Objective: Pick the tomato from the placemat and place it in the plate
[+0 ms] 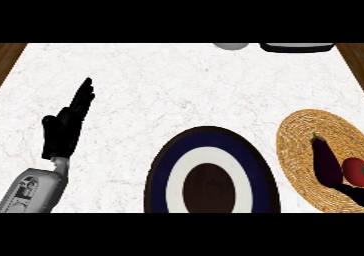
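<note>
From the head view, the left hand is on the left side of the white desk. Its fingers are straight and close together, and they point up and away from the robot. They hold nothing. The grey arm under it comes in from the bottom left corner and leans a little to the right. This hand is resting, far from the plate and the tomato.

Only a small black bit of the right hand shows, down in the bottom right corner. It lies over the near edge of the placemat, just below the tomato. I cannot tell if this hand is open or closed.

The red tomato sits on the round straw placemat, at its right side, close to the edge of the view. It is round, so it has no long side. Its green top shows toward the right.

A dark purple eggplant lies just to the left of the tomato on the same placemat. Its stalk end points away from the robot.

The plate sits left of the placemat, near the robot. It has a dark blue rim, a white ring and a brown middle.
</note>
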